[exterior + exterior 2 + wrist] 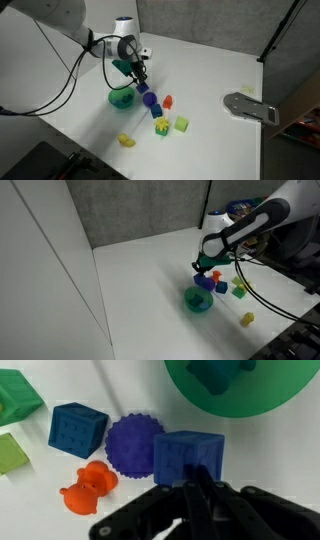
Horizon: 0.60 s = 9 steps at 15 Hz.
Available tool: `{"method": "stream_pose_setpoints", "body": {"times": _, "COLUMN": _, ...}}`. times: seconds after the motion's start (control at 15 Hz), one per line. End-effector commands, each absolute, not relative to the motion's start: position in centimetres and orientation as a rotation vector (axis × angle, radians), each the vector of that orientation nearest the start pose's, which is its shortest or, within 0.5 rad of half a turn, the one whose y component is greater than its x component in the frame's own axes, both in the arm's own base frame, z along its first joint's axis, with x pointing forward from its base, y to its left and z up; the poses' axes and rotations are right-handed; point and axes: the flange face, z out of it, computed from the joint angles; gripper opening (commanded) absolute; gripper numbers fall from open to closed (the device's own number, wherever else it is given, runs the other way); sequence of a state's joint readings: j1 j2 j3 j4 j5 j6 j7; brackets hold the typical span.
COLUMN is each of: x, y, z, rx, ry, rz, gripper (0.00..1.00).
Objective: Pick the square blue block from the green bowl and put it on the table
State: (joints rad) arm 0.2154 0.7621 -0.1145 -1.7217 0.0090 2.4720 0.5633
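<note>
Apparently, blue block [188, 457] beside bowl [280, 400] rim.

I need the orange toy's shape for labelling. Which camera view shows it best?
The wrist view: the orange toy lies close and unobstructed beside the blue-violet disc. Both exterior views show it only as a small orange-red speck.

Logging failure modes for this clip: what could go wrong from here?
1. The square blue block is held in the fingers above the table, near the round violet toy piece; the fingers could nudge that piece as they move.
2. The rim of the teal-green plastic bowl is close; a retreat might clip it.
3. A second blue cube nearby invites mix-ups.
</note>
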Motion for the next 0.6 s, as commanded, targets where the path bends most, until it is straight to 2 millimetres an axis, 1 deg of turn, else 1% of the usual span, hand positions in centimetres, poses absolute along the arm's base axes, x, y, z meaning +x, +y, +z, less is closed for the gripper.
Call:
{"method": "stream_pose_setpoints", "body": {"times": 0.0, "x": 66.9, "y": 7.3, "z": 13.5, "rx": -3.133, "ry": 0.705, "rz": -0.008, "gripper": 0.03}}
{"method": "stream_pose_setpoints", "body": {"times": 0.07, "x": 66.9, "y": 7.3, "z": 13.6, "rx": -3.137, "ry": 0.699, "rz": -0.008, "gripper": 0.32}}
{"method": "stream_pose_setpoints", "body": {"times": 0.13, "x": 67.0, "y": 7.3, "z": 13.7, "rx": -3.142, "ry": 0.700, "rz": -0.013, "gripper": 0.33}}
{"method": "stream_pose_setpoints", "body": {"times": 0.27, "x": 67.2, "y": 7.3, "z": 14.1, "rx": -3.138, "ry": 0.700, "rz": -0.020, "gripper": 0.47}}
{"method": "stream_pose_setpoints", "body": {"times": 0.4, "x": 67.4, "y": 7.3, "z": 14.6, "rx": -3.133, "ry": 0.708, "rz": -0.026, "gripper": 0.64}}
{"method": "stream_pose_setpoints", "body": {"times": 0.53, "x": 67.6, "y": 7.0, "z": 15.5, "rx": -3.122, "ry": 0.723, "rz": -0.032, "gripper": 0.79}}
